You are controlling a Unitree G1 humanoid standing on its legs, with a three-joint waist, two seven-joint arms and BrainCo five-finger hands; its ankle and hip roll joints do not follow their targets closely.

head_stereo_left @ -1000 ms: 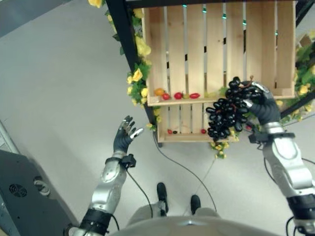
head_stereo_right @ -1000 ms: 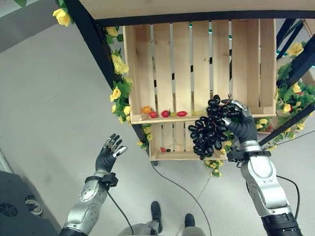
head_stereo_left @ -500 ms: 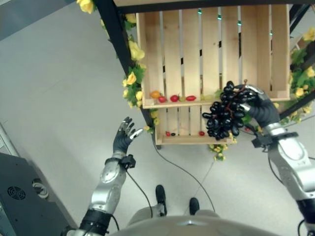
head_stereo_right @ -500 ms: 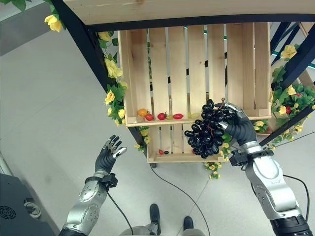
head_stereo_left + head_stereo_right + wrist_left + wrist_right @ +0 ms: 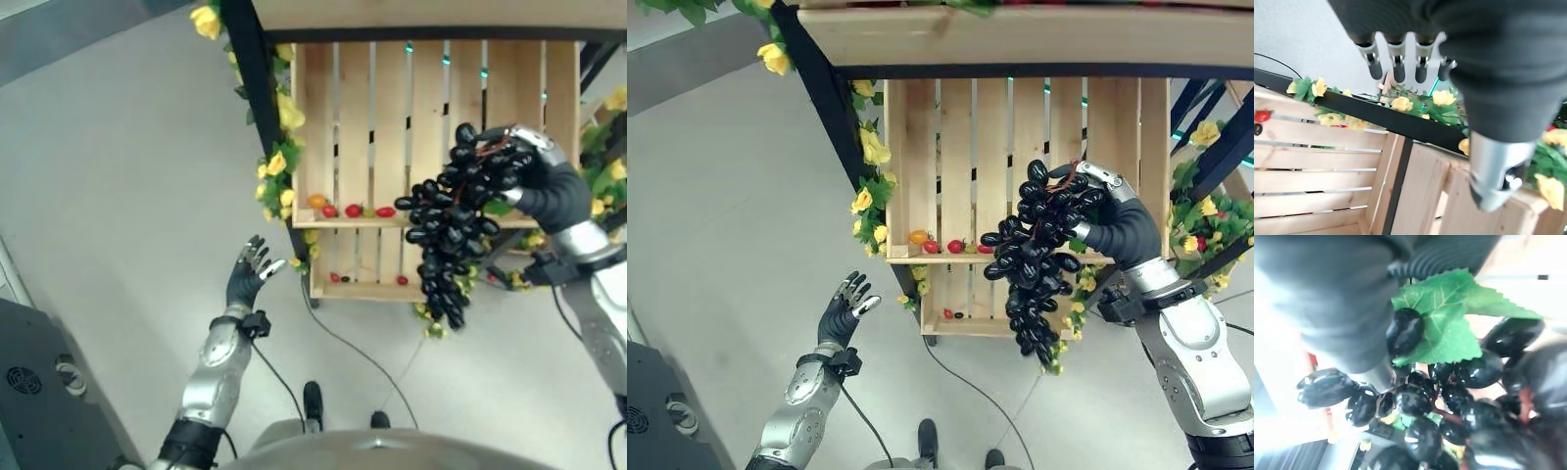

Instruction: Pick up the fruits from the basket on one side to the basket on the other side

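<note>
Right eye view: glossy black grape bunch [image 5: 1034,259] (green-leafed) dangling from clenched right hand [image 5: 1117,220].

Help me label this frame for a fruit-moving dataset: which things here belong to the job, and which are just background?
Part of the job:
- bunch of dark grapes, held up by the right hand
- wooden crate
- small red and orange fruits on the crate's slat
- left hand, open and idle

Just lying about:
- yellow flower garland
- black frame post
</note>
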